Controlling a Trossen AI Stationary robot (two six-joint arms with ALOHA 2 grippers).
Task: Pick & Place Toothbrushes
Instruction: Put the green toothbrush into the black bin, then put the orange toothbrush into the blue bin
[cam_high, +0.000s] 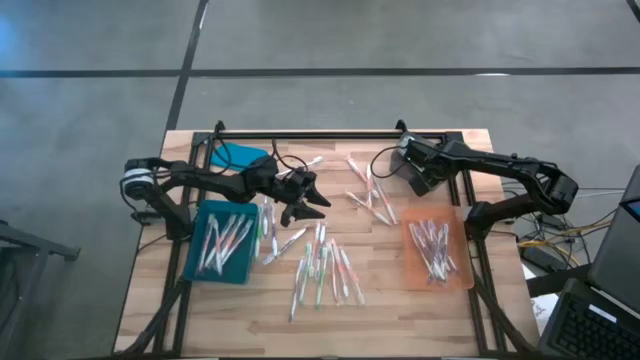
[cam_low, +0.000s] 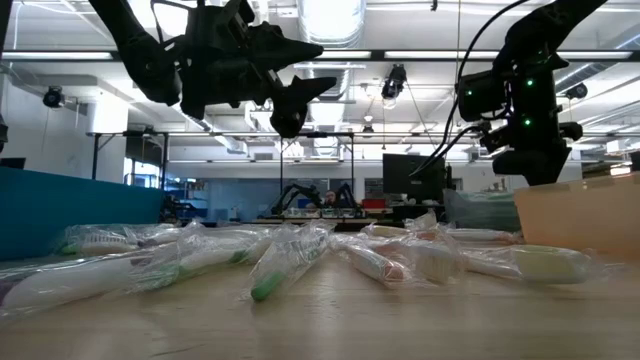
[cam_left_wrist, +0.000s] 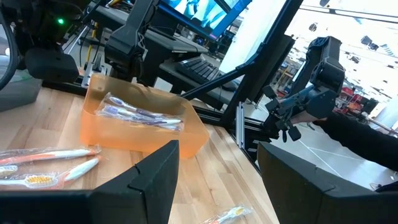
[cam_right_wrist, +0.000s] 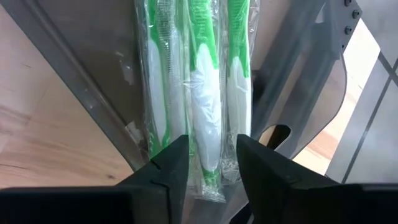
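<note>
The right claw (cam_right_wrist: 211, 158), at the upper right of the high view, is standing partly open around a green-and-white toothbrush (cam_right_wrist: 204, 106), not clamping it. The left claw (cam_high: 312, 195) is hanging partly open and empty above the loose toothbrushes (cam_high: 325, 265) at centre.

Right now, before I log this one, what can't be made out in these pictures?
- Right wrist view: green toothbrushes run past the top edge.
- Low view: the orange tray wall hides its contents.
- High view: loose toothbrushes overlap and are too small to count.

Left pincer (cam_high: 318, 199) open, raised — right pincer (cam_right_wrist: 211, 155) parted.
</note>
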